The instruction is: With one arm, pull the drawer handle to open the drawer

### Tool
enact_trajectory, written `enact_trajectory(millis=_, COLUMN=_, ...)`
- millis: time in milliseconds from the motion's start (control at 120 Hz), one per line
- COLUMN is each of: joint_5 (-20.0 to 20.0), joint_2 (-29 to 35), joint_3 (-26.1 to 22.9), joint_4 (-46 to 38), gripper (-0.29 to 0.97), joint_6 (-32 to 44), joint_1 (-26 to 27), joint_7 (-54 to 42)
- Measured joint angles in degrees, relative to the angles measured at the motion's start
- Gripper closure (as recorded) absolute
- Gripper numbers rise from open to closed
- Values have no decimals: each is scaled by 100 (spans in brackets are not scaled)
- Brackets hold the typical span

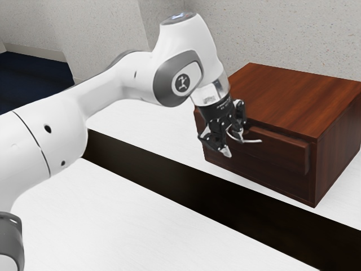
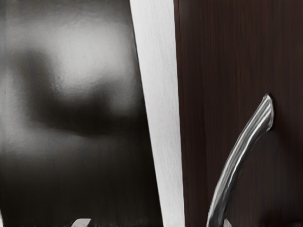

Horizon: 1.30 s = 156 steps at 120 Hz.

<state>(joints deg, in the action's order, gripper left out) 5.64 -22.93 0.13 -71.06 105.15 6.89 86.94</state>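
One arm [image 1: 84, 118] reaching in, end effector [image 1: 228, 138] spread open right by the metal handle [image 1: 252, 140], so I'd call this the grab step, no pull yet. Drawer [image 1: 276, 152] sits at the front of the brown cabinet [image 1: 299, 93] and looks about shut. Next it needs to clamp the handle and pull straight out, and I see nothing on the worktop [image 1: 163, 141] in its way.

A dark reddish-brown wooden cabinet [image 1: 282, 93] sits on the white table [image 1: 347, 206] at the exterior view's right, its base close to the table's near edge. Its front holds one drawer [image 1: 279, 151] of the same dark, grained wood. The drawer's front stands slightly forward of the cabinet's face, with a narrow ledge along its top. A slim, silver, bowed handle [image 1: 254, 140] [image 2: 242, 158] is fixed at its ends to the drawer front.
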Motion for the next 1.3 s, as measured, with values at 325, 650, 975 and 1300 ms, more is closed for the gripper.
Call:
enact_trajectory(millis=325, joint_5=-4, joint_2=494, joint_3=6, joint_4=-715, gripper=64, joint_6=143, joint_1=-11, joint_7=67)
enact_trajectory(millis=650, joint_5=-6, joint_2=1066, joint_3=6, joint_4=-1526, gripper=67, joint_6=464, joint_1=4, joint_7=95)
enact_trajectory(millis=975, joint_5=-13, joint_2=1659, joint_3=5, joint_4=-2300, gripper=68, joint_6=703, joint_1=38, joint_7=110)
enact_trajectory(millis=1300, joint_5=-26, joint_2=2220, joint_3=8, joint_4=-3003, gripper=68, joint_6=883, joint_1=41, joint_7=119)
